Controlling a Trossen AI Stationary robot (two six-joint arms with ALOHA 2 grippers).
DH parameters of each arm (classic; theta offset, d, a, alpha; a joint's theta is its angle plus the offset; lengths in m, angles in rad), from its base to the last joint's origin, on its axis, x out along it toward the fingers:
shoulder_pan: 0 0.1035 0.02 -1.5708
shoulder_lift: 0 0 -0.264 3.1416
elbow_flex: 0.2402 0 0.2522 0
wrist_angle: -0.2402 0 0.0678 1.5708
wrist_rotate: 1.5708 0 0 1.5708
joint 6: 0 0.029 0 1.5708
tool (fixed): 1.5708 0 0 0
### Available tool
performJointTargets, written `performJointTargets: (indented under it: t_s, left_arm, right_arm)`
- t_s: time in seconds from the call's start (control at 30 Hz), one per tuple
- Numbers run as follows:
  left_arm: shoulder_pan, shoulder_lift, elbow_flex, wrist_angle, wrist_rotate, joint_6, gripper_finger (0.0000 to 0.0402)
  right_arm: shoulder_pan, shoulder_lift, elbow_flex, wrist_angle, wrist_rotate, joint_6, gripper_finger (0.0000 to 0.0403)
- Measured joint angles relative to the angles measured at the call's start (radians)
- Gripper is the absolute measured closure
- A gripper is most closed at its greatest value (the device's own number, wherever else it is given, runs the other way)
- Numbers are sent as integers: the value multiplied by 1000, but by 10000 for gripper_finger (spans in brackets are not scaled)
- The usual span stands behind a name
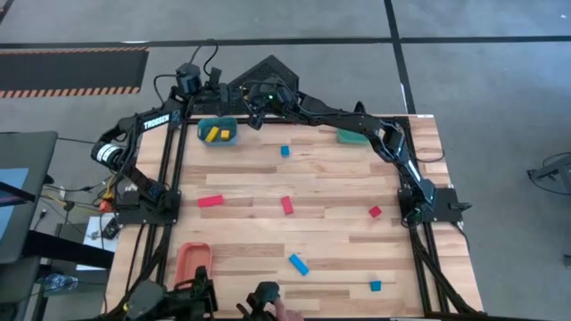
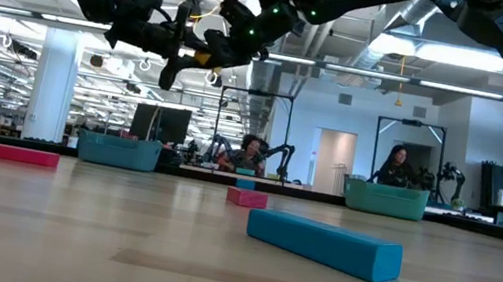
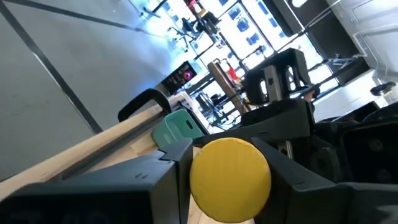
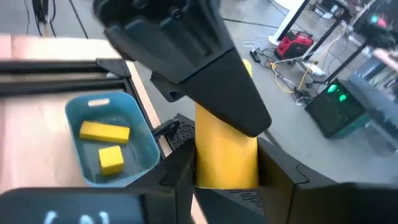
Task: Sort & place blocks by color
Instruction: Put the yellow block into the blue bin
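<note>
Yellow block [image 4: 227, 155] was held in the air just beyond the far edge of the tabletop, near its far left corner, with both grippers meeting on it. The left gripper [image 3: 230, 180] was clenched across one end, and the right gripper [image 4: 227, 174] appeared clamped on the other, its jaws against the block's sides. This double grip read as a handover, probably to pass the block to the arm better placed for the drop. The teal tray [image 4: 146, 134] sat at the far edge, just beside the two grippers, and already contained two yellow blocks [image 4: 104, 131], so it was judged the yellow destination. Red blocks [image 1: 211, 201] and blue blocks [image 1: 298, 264] lay scattered and well apart across the middle and near part of the tabletop, not yet sorted. A second teal tray [image 1: 350, 136] stood toward the far right corner and an orange tray [image 1: 181, 254] by the near left corner, presumably reserved for those colours.
</note>
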Motion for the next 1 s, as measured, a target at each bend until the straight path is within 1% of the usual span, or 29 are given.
performJointTargets:
  t_s: [0.1, 0.13, 0.2, 0.27, 0.37, 0.47, 0.53, 0.63, 0.7, 0.8, 0.9, 1.0]
  left_arm:
    - [24, 0, 0, -7, -5, 32, 303]
    - [39, -2, 1, -14, -30, 58, 303]
    - [73, -12, 2, -86, -90, 125, 303]
    - [104, -16, 2, -204, -145, 215, 303]
    - [134, -17, 2, -439, -206, 358, 303]
    - [141, -17, 1, -675, -355, 519, 303]
    - [135, -17, 1, -763, -446, 585, 303]
    - [126, -17, 1, -816, -530, 625, 299]
    - [122, -17, 1, -835, -595, 628, 285]
    - [112, -17, 1, -880, -676, 629, 259]
    - [108, -17, 1, -939, -690, 657, 238]
    - [108, -17, 1, -994, -715, 663, 226]
  right_arm:
    - [-11, 1, 0, -50, -3, 129, 219]
    - [-18, 1, -1, -93, -19, 175, 209]
    - [-35, 5, -3, -167, -78, 238, 191]
    - [-52, 5, -3, -255, -156, 270, 178]
    - [-74, 4, -3, -397, -251, 281, 171]
    - [-87, 4, -3, -485, -282, 274, 175]
    - [-93, 12, -2, -494, -283, 265, 181]
    - [-100, 20, -4, -523, -293, 294, 190]
    - [-99, 29, -1, -497, -302, 311, 195]
    - [-99, 35, -3, -524, -319, 340, 200]
    - [-94, 34, -3, -540, -319, 355, 201]
    - [-88, 34, -25, -549, -320, 356, 198]
